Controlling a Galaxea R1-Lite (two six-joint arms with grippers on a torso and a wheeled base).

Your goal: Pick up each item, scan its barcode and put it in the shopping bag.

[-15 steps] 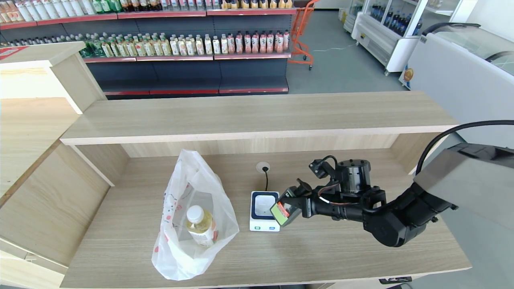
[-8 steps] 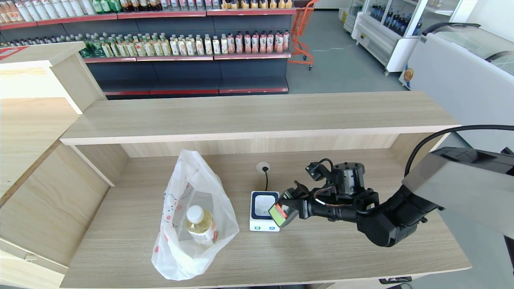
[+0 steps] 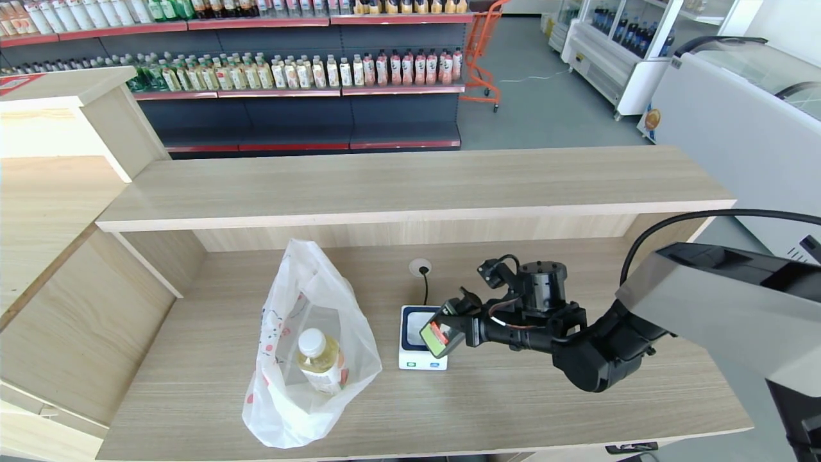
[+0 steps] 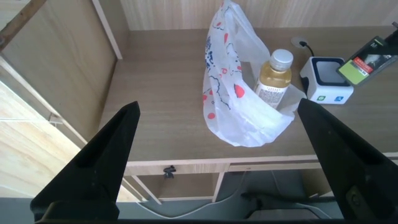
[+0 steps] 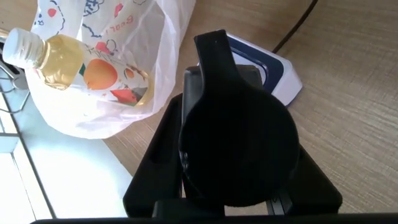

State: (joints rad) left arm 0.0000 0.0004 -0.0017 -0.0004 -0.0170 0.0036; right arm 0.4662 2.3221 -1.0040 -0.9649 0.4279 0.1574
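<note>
Our right gripper (image 3: 453, 321) is closed on the small green pack (image 3: 438, 336), over the scanner's (image 3: 410, 332) right edge. It seems light and stiff; gripping its narrow sides suits. Left gripper (image 4: 217, 111) gapes wide, empty.

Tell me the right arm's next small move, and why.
Probably shift the right end effector slightly toward the shopping bag, so the green packet sits squarely over the scanner. The packet now overhangs only the scanner's right edge.
</note>
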